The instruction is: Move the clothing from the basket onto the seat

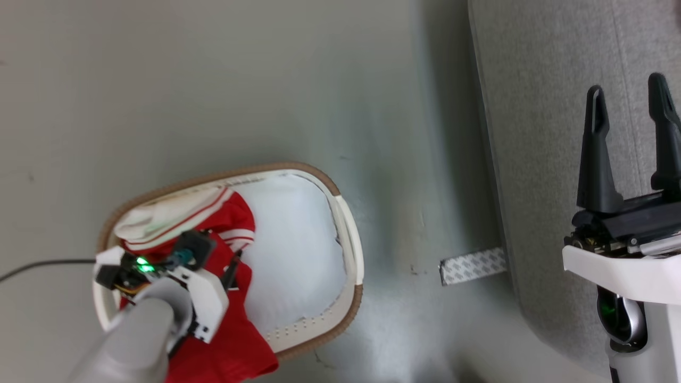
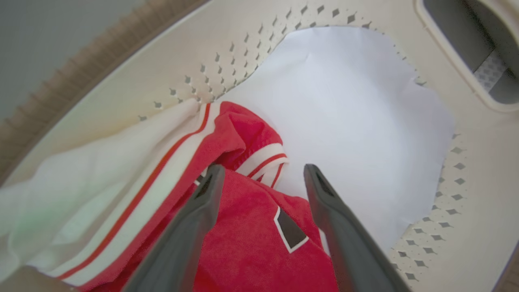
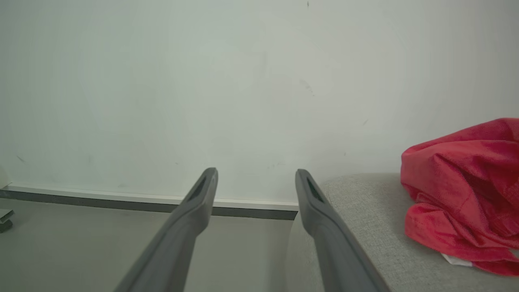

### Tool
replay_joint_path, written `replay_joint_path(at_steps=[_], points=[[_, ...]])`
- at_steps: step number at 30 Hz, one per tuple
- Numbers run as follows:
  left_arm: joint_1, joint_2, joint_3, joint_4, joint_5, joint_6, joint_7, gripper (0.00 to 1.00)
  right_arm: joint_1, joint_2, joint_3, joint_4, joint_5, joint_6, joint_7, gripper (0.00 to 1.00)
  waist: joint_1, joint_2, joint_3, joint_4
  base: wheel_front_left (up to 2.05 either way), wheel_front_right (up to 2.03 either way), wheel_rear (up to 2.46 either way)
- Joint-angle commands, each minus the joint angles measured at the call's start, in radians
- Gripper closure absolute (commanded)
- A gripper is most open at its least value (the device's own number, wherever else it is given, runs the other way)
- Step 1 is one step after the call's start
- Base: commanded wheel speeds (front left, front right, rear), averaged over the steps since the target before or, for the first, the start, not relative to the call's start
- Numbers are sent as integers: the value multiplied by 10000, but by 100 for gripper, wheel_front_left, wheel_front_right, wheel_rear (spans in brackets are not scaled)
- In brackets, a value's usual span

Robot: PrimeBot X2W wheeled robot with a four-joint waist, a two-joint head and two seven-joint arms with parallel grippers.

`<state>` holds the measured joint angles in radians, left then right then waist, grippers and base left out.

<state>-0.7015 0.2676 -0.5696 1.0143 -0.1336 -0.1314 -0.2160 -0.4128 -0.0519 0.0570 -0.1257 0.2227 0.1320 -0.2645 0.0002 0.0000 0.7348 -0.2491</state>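
Left wrist view: looks straight down between the two spread fingers of the left end effector (image 2: 263, 170) onto the soft bright red fabric garment with white, red-striped trim (image 2: 243, 243). Lies right beneath those fingers, so calls for little sideways correction (one tip over the fold beside the striped cuff, the other near the red edge where the plain pale bluish-white cloth (image 2: 357, 121) begins). Pinches nothing; cannot tell whether the tips touch fabric.

Fills the robot's-left half of the oval white perforated plastic basket with a brown rim band (image 2: 243, 52). In the head view, runs lengthwise from the far rim toward the robot and spills over the near rim. Probably wants a straight descent and a closing on the bunched red fold between the fingers.

Places the large light grey upholstered seat (image 1: 542, 133) to the robot's right of the basket, bare floor between. Holds the right end effector (image 1: 626, 88) over that seat, fingers apart and empty, well away from the basket. Makes the left arm clearly the nearer one. Shows, in the right wrist view, a crumpled red fabric heap (image 3: 466, 182) lying on the seat.
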Motion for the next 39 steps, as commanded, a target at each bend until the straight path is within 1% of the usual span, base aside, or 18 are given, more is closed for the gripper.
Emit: replay_joint_path(at_steps=[1, 5, 9, 12, 14, 17, 20, 21, 23, 25, 27, 31, 35, 39], points=[[-358, 258, -175, 294, 37, 28, -39, 0, -197, 20, 21, -149, 151, -25, 4, 0, -2, 0, 561, -334, 0, 0, 0], [-795, 502, -676, 965, -120, 27, 324, 0, -222, 22, 105, -316, 418, -25, 4, 0, -2, 0, 1012, -562, 0, 0, 0], [-1094, 773, -1318, 1320, -447, 26, 524, 0, -216, 18, 164, -341, 600, -25, 4, 0, -2, 0, 1316, -797, 0, 0, 0], [-1138, 923, -1948, 1607, -572, 25, 1049, 0, -195, 22, 191, -300, 699, -25, 3, 0, -2, 0, 1469, -948, 0, 0, 0], [-1074, 985, -2662, 1673, -556, 22, 1426, 0, -237, 22, 267, -261, 738, -25, 3, 0, -2, 0, 1544, -1073, 0, 0, 0], [-1032, 1101, -3432, 1658, -1061, -10, 1981, 0, -316, 19, 289, -244, 772, -25, 3, 0, -2, 0, 1617, -1219, 0, 0, 0], [-1249, 1223, -3830, 1478, -1591, -7, 2172, 0, -310, 21, 229, -285, 780, -26, 3, 0, -2, 0, 1650, -1269, 0, 0, 0], [-1349, 1255, -3944, 1411, -1752, -1, 2190, 29, -305, 21, 209, -278, 785, -26, 3, 0, -2, 0, 1652, -1269, 0, 0, 0], [-1462, 1298, -4078, 1318, -2023, 3, 2097, 100, -289, 20, 183, -215, 760, -26, 5, 0, -2, 0, 1609, -1239, 0, 0, 0], [-1453, 1265, -4180, 1310, -2358, 2, 2118, 100, -300, 20, 197, -155, 734, -26, 3, 0, -2, 0, 1508, -1200, 0, 0, 0], [-1444, 1282, -4283, 1301, -2409, 1, 2089, 100, -344, 20, 230, -162, 779, -26, 3, 0, -2, 0, 1439, -1182, 0, 0, 0], [-1389, 1269, -4489, 1253, -2834, 4, 1632, 100, -385, 20, 222, -205, 658, -26, 3, 0, -2, 0, 999, -1060, 0, 0, 0], [-1210, 983, -4473, 1380, -3177, 24, 994, 100, -289, 18, 114, -82, 399, -26, 3, 0, -2, 0, 204, -771, 0, 0, 0], [-748, 535, -4203, 1638, -3634, 48, 178, 100, -137, 15, 216, 147, 270, -26, 5, 0, -2, 0, -897, -517, 0, 0, 0]])
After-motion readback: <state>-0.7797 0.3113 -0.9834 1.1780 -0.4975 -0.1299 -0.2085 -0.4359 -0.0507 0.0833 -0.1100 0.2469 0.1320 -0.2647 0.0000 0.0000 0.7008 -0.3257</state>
